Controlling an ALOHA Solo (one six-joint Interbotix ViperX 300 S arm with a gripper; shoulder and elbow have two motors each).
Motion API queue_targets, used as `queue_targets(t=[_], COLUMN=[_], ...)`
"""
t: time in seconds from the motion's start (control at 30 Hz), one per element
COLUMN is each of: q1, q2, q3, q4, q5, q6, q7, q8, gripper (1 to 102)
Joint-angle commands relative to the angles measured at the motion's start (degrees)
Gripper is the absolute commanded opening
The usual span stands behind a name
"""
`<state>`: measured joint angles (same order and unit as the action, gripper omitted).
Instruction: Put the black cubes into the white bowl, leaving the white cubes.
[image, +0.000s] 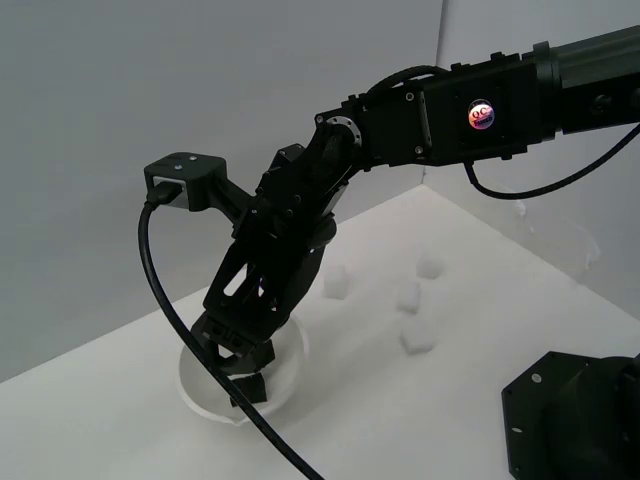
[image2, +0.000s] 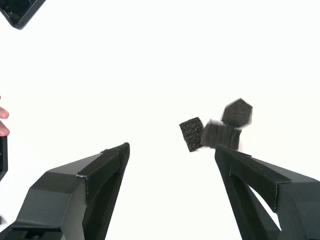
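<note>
Three black cubes (image2: 215, 127) are seen clustered together right of centre in the wrist view, judged to lie inside the bowl (image: 287, 385) at the exterior view's lower left; the task appears essentially done. White cubes (image: 418, 337) are left on the tabletop (image: 420, 420) at centre right. The gripper (image2: 172, 152) is spread wide and empty above the bowl.
</note>
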<state>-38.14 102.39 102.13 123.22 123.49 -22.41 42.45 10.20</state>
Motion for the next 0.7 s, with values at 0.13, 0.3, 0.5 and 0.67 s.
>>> queue_targets(t=[0.13, 0.3, 0.5, 0.67], q1=[0.09, 1.05, 6.68, 13.18], q2=[1.23, 2.37, 6.42, 11.78], q3=[1.58, 2.64, 6.68, 11.95], q4=[-0.97, -0.97, -0.62, 0.09], q5=[-1.49, -1.41, -1.14, -0.35], q6=[-1.05, -0.18, 1.85, 4.48], q7=[0.44, 0.70, 4.22, 5.63], q8=[0.35, 0.44, 0.70, 1.05], gripper=[98, 98, 94, 41])
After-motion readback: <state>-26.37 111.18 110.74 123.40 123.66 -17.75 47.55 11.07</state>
